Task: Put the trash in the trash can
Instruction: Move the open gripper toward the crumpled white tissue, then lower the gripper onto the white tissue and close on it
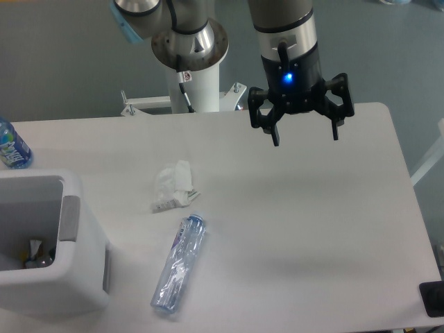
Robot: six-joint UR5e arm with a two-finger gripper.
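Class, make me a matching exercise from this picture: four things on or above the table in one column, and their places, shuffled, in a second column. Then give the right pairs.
Things
1. crumpled white wrapper
2. crushed clear bottle
3. trash can
4. gripper

Places
A. at the table's left front corner
B. in the air over the far side of the table, open
C. lying slantwise just right of the bin
D. mid-table, beyond the bottle's cap end

Pairs: 1-D, 2-C, 3-A, 4-B

One wrapper (173, 185), two bottles (178, 262) (12, 144), one bin (48, 291)
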